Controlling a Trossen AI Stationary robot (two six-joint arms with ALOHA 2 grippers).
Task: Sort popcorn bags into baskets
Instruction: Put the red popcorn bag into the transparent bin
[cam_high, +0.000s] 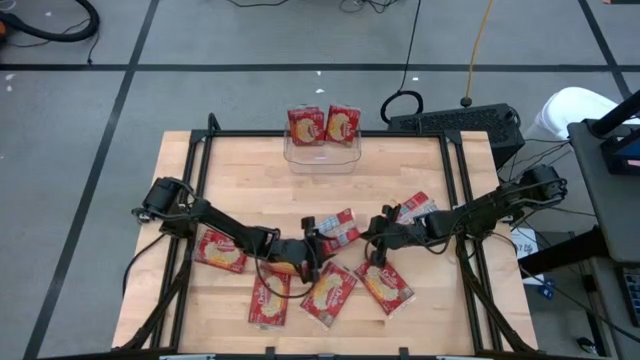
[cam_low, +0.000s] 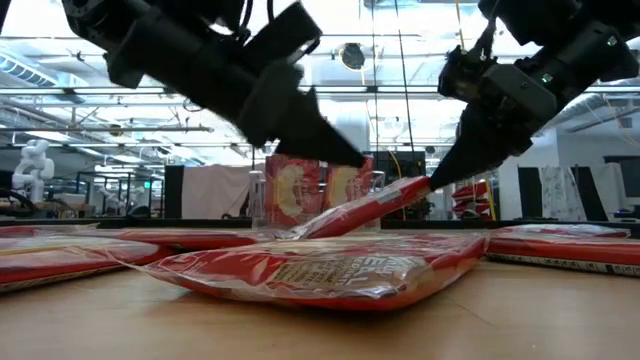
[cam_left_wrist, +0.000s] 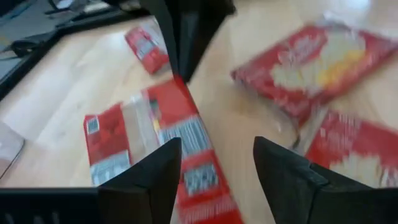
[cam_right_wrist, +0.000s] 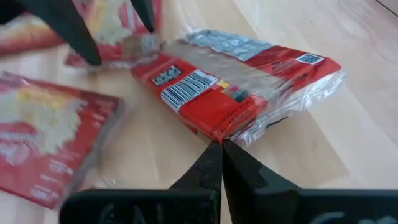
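Note:
A red popcorn bag (cam_high: 338, 228) lies back up at the table's middle, its barcode showing in the right wrist view (cam_right_wrist: 236, 81). My right gripper (cam_right_wrist: 221, 148) is shut on its right end. My left gripper (cam_left_wrist: 217, 158) hangs open just above the same bag's (cam_left_wrist: 180, 134) left part, and I see no touch. Several more bags lie flat around it: (cam_high: 222, 250), (cam_high: 268, 300), (cam_high: 330, 292), (cam_high: 385, 285), (cam_high: 415, 208). The clear bin (cam_high: 300, 162) stands at the far edge with two bags upright inside (cam_high: 322, 125). My right gripper pinches the bag's red corner, beside the clear end seam (cam_right_wrist: 239, 134), between its two shut fingertips. It comes slanting down from the table's right. In the low view this end (cam_low: 405, 192) is raised and the bag tilts, with its other end (cam_low: 300, 230) down among the bags on the table.
Bags lie close on the near side of both grippers, one right in front of the low camera (cam_low: 320, 270). Bare wood (cam_high: 320, 195) lies between the grippers and the bin. A black frame (cam_high: 200, 150) runs round the table. A keyboard (cam_high: 455, 122) sits past the far right corner.

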